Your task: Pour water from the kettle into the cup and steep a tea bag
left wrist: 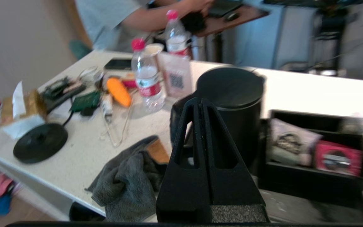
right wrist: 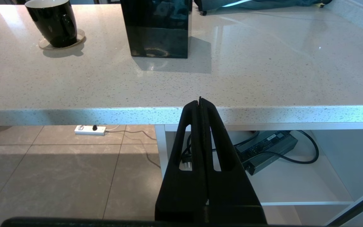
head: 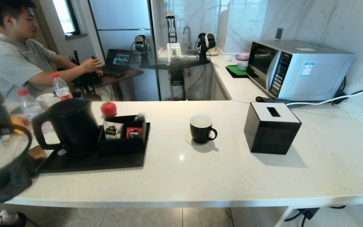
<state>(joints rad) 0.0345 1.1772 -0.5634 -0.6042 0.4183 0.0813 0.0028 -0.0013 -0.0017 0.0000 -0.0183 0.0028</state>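
Kettle [head: 69,124] — upright on tray [head: 106,162]

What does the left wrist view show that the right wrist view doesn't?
Only the left wrist view: the kettle, the sachets in the black organizer, a grey cloth, water bottles, and the shut left end effector. Only the right wrist view: the cup, the tissue box, and the shut right end effector in front of the counter edge. Both: the white countertop.
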